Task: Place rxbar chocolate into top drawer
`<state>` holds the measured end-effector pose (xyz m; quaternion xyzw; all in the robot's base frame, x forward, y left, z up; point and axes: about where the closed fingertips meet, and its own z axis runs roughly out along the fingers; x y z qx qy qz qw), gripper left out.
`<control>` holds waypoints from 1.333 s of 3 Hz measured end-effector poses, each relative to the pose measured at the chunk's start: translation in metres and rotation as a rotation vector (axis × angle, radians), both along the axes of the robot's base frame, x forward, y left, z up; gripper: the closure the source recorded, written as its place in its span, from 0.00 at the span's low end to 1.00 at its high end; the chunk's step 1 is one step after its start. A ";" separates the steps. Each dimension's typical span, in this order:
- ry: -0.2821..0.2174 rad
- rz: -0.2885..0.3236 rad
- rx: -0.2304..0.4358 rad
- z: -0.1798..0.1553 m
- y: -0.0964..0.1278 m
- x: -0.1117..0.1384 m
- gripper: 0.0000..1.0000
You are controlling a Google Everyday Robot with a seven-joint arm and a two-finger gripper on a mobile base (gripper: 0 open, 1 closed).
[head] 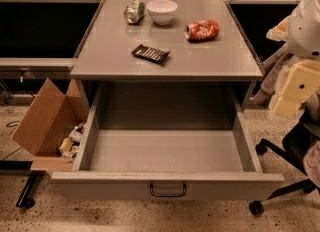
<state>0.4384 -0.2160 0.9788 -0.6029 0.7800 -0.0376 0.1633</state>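
The rxbar chocolate (150,53), a flat dark bar with pale stripes, lies on the grey cabinet top (110,51), a little left of centre and near its front edge. Below it the top drawer (167,183) is pulled out wide, with nothing showing inside and its dark wire handle (168,191) at the centre of the front panel. My gripper (292,93) hangs at the right edge of the view, beside the cabinet's right front corner. It is well to the right of the bar and holds nothing that I can see.
On the top stand a green can (134,11) lying on its side, a white bowl (162,11) and a crushed orange-red can (202,30). An open cardboard box (45,118) with scraps sits on the floor at left. An office chair base (280,176) stands at right.
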 end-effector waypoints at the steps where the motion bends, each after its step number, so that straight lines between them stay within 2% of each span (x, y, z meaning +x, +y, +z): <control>1: 0.000 0.000 0.000 0.000 0.000 0.000 0.00; 2: -0.021 0.013 0.033 0.003 0.009 0.017 0.00; 3: -0.048 0.020 0.131 0.003 0.031 0.057 0.00; 4: -0.047 0.013 0.267 -0.014 0.056 0.095 0.00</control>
